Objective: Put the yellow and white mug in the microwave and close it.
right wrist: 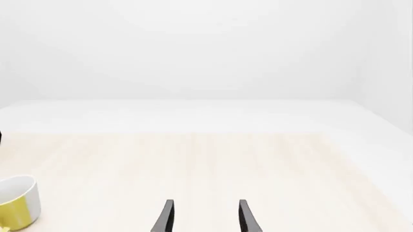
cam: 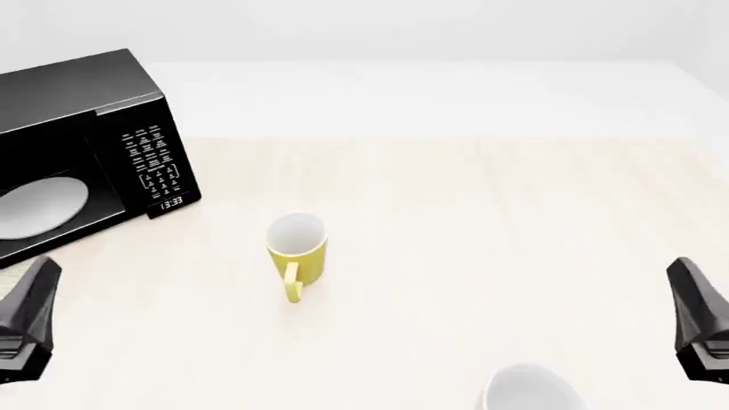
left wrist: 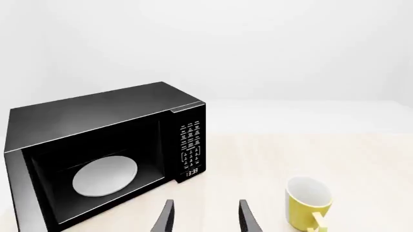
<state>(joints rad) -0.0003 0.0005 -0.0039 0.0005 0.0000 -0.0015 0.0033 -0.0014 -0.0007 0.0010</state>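
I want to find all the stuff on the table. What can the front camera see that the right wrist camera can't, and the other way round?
Only the front view shows the microwave, with its white plate inside, and the rim of a white cup at the near edge. It also shows the mug's handle.

Only the right wrist view shows the right end effector up close, fingers apart with nothing between them.

Both show the yellow and white mug and the pale wooden table.

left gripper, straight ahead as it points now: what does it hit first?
Probably the microwave, near its button panel. The left gripper is open; the yellow and white mug sits off to the side. Depth is uncertain.
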